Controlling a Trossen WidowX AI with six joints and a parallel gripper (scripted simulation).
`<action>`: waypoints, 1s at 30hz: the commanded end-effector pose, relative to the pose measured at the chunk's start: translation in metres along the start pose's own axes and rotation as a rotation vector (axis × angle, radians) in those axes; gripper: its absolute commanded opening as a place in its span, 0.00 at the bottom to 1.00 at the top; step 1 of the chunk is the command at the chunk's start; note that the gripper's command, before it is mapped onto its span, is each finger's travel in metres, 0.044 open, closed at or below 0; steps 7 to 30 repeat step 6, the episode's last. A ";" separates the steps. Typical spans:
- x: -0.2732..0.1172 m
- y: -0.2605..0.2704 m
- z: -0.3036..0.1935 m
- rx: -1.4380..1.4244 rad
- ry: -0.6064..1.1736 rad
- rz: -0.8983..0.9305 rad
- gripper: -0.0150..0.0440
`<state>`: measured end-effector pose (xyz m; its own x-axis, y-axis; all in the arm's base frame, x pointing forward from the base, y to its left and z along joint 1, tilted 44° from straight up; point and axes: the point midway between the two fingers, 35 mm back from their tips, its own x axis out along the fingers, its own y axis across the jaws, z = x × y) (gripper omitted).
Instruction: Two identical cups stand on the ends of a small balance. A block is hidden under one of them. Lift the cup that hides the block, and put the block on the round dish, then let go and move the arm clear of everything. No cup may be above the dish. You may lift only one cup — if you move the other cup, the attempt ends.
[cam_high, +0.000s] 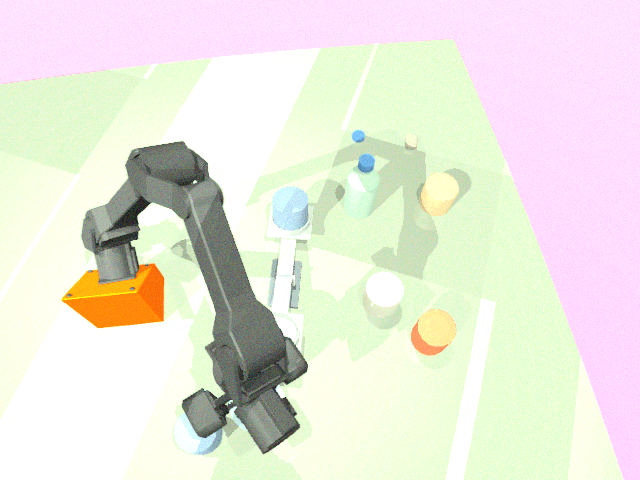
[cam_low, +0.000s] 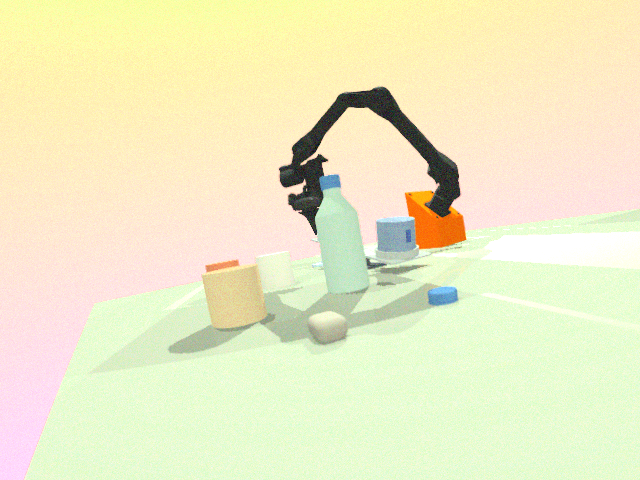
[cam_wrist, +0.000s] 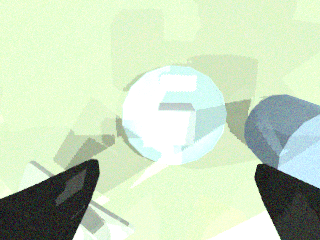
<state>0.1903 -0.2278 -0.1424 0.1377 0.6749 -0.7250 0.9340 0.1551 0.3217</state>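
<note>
You look steeply down over the table (cam_high: 527, 413) (cam_low: 361, 413) from above; the exterior sits low, facing the arm (cam_high: 217, 258) (cam_low: 413, 134) (both share the bottle (cam_high: 360, 193) (cam_low: 342, 242)).

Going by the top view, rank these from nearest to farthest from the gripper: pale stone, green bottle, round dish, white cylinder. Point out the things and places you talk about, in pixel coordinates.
1. Round dish (cam_high: 239, 421) (cam_wrist: 212, 90), low in the view
2. White cylinder (cam_high: 383, 297) (cam_low: 275, 269), right of the balance (cam_high: 284, 268)
3. Green bottle (cam_high: 360, 193) (cam_low: 341, 242), upper centre
4. Pale stone (cam_high: 410, 142) (cam_low: 327, 326), upper right
</note>
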 end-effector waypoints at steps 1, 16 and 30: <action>-0.032 -0.001 0.000 -0.002 -0.021 0.005 1.00; -0.032 -0.001 0.000 -0.002 -0.021 0.005 1.00; -0.032 -0.001 0.000 -0.002 -0.021 0.005 1.00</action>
